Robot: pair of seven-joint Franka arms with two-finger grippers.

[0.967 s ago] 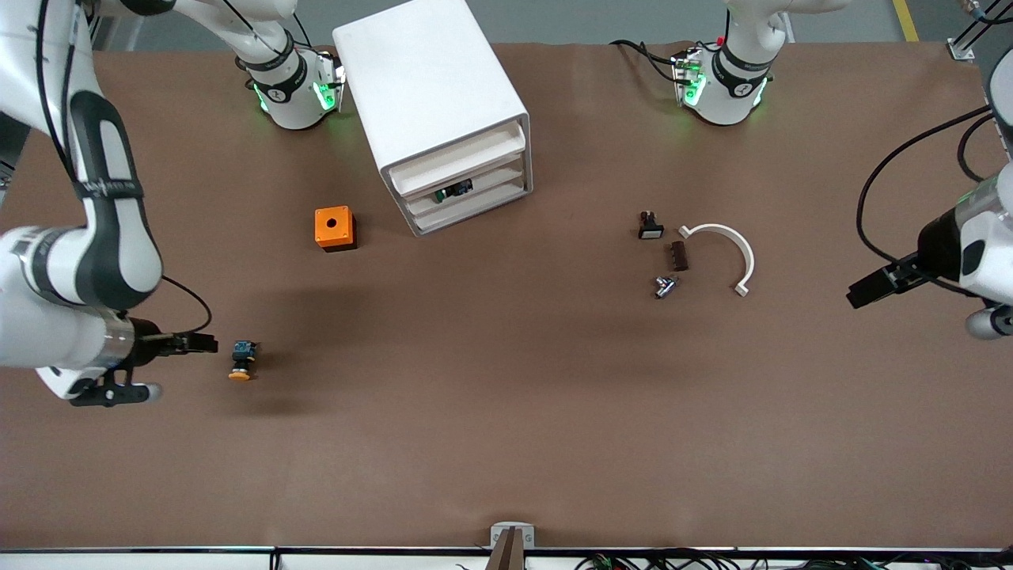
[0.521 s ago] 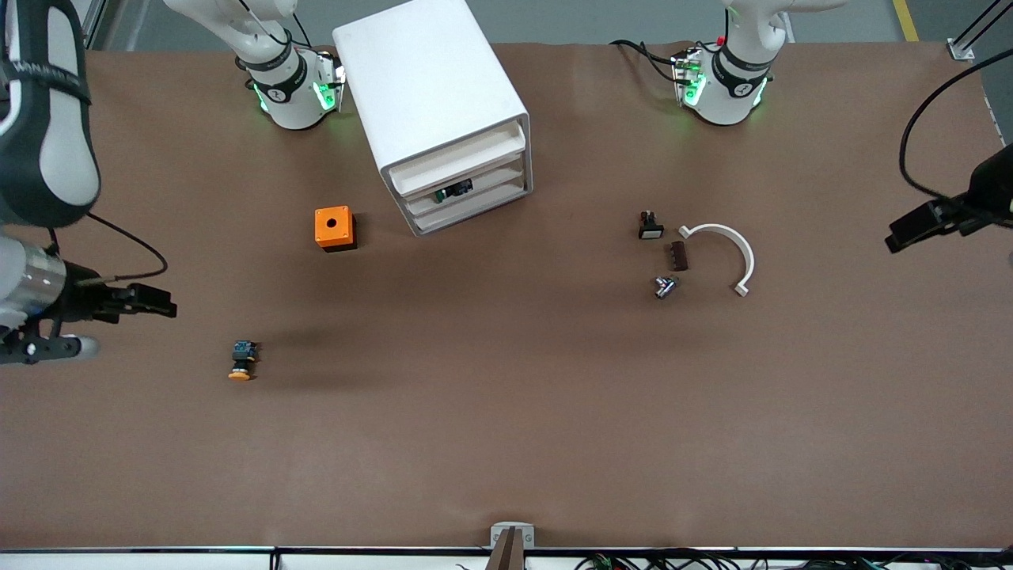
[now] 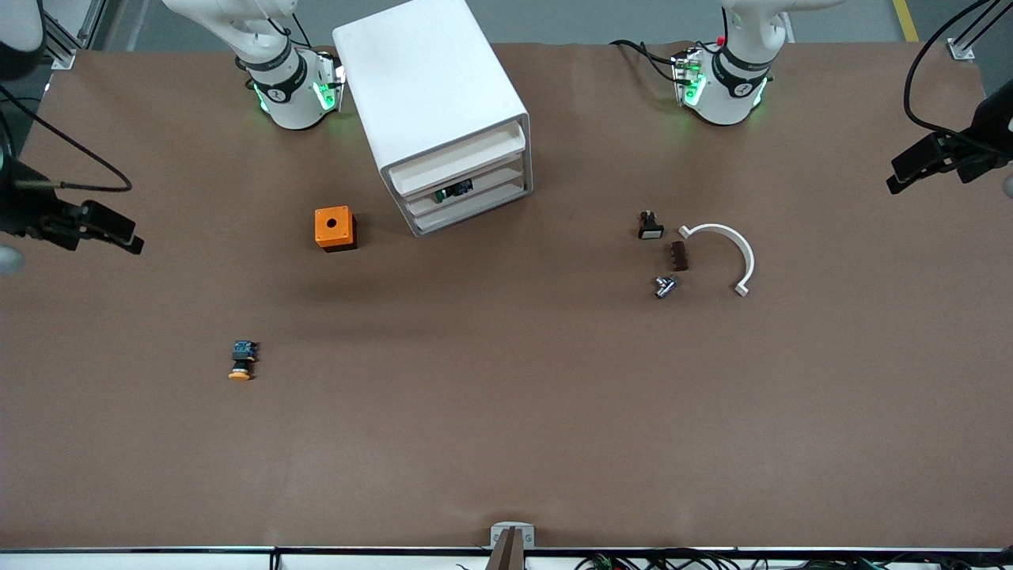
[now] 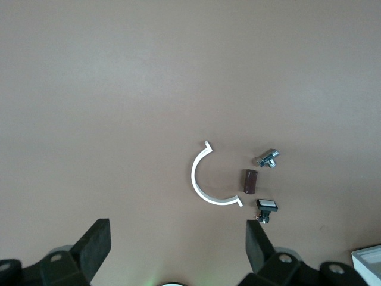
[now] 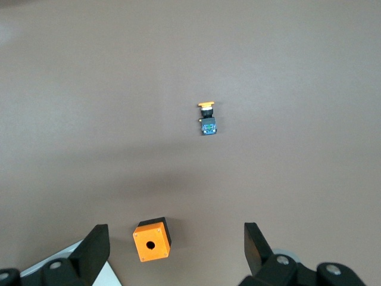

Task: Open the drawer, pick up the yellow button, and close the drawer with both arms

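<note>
The button [image 3: 240, 362], with an orange cap and a black-and-blue body, lies on its side on the brown table toward the right arm's end; it also shows in the right wrist view [image 5: 207, 118]. The white cabinet [image 3: 431, 103] stands between the arm bases, and its top drawer [image 3: 460, 157] is pushed in. My right gripper [image 3: 119, 236] is open and empty, up over the table's edge at the right arm's end, well apart from the button. My left gripper [image 3: 910, 170] is open and empty, up over the left arm's end.
An orange cube with a hole [image 3: 335, 228] sits beside the cabinet. A white curved piece [image 3: 724, 253], a brown block [image 3: 679, 256], a black white-faced part [image 3: 650, 226] and a metal part [image 3: 665, 286] lie toward the left arm's end.
My right gripper has drawn away from the button, up and toward the bases' side. My left gripper has also pulled back toward its end. The button has not moved.
</note>
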